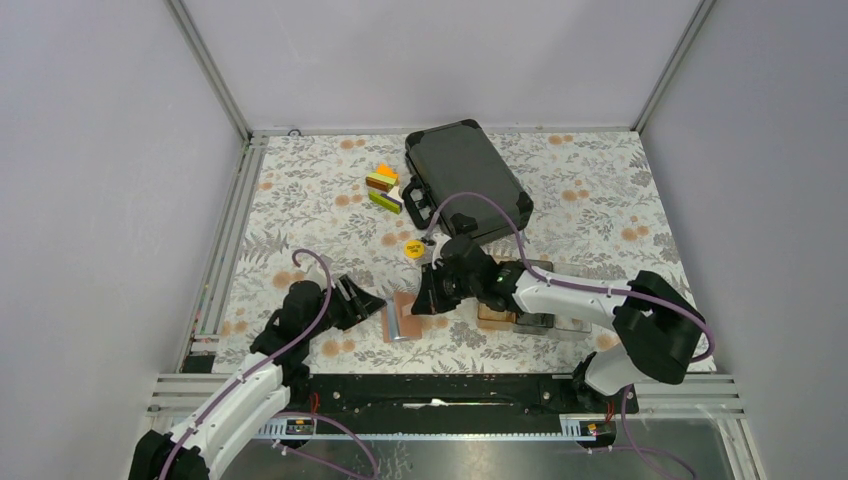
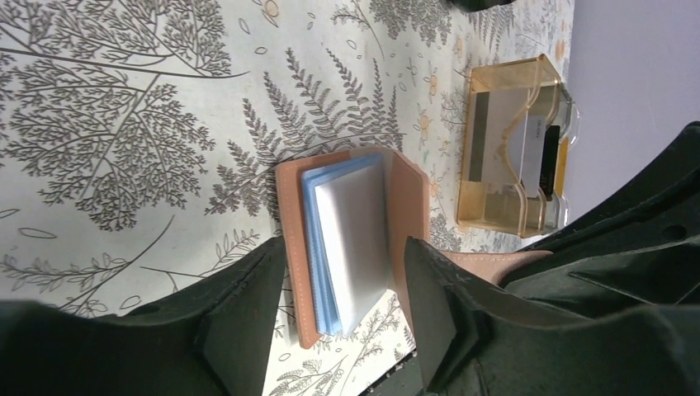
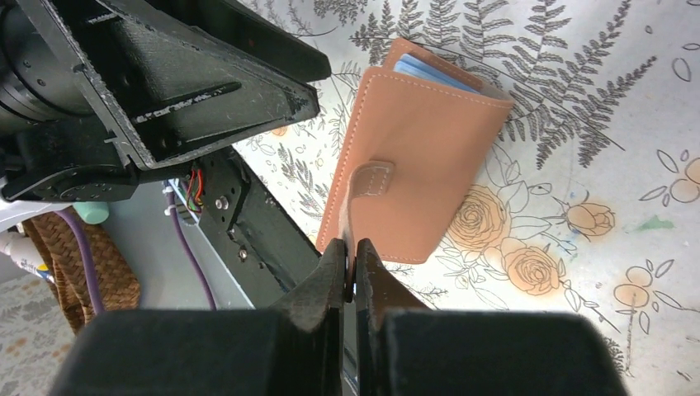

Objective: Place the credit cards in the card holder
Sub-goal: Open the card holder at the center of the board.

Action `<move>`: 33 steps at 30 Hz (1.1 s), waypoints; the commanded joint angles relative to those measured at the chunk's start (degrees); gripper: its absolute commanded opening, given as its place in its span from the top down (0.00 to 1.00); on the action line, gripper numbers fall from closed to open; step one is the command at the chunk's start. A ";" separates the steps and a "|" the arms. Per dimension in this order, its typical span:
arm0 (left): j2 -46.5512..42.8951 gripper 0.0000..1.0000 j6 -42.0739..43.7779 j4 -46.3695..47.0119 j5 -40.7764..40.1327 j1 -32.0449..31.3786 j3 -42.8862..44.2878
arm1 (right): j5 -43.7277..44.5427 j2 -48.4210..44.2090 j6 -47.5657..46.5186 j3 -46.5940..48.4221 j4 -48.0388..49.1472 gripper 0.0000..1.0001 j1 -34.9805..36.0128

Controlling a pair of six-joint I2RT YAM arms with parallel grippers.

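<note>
The salmon-pink card holder [image 1: 403,318] lies near the table's front edge, its cover lifted like a book. The left wrist view shows the card holder [image 2: 289,247] with blue-grey pockets and a pale grey leaf [image 2: 355,239] inside. My left gripper [image 2: 347,330] is open, one finger on each side of the holder's near end. My right gripper [image 3: 351,264] is shut on the holder's strap [image 3: 369,186] and holds the cover [image 3: 429,148] up. A white-grey card [image 2: 528,144] and a dark card [image 2: 551,161] stand in the clear amber tray [image 2: 495,219]. An orange-yellow card shows.
A black hard case [image 1: 465,180] lies at the back centre, with coloured blocks [image 1: 384,190] to its left and a round yellow disc [image 1: 412,247] in front. The tray [image 1: 495,316] is mostly hidden under my right arm. A black rail [image 1: 450,390] borders the near edge.
</note>
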 commanded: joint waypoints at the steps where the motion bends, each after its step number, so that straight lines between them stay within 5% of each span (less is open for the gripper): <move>1: 0.33 0.44 -0.45 3.03 -3.16 -0.15 -0.70 | 3.50 -3.09 1.01 -0.60 -0.31 1.00 0.43; 14: -7.21 0.39 -4.13 1.86 0.10 -0.07 0.99 | -6.53 -13.47 -2.38 3.36 5.85 1.00 0.39; 25: -10.66 0.27 -14.89 16.00 14.63 -0.07 0.54 | -12.85 -16.77 -0.17 3.53 20.45 1.00 0.43; 33: -14.57 0.18 -16.03 8.59 14.26 -0.07 3.64 | -14.19 -16.72 -0.98 6.33 22.74 1.00 0.43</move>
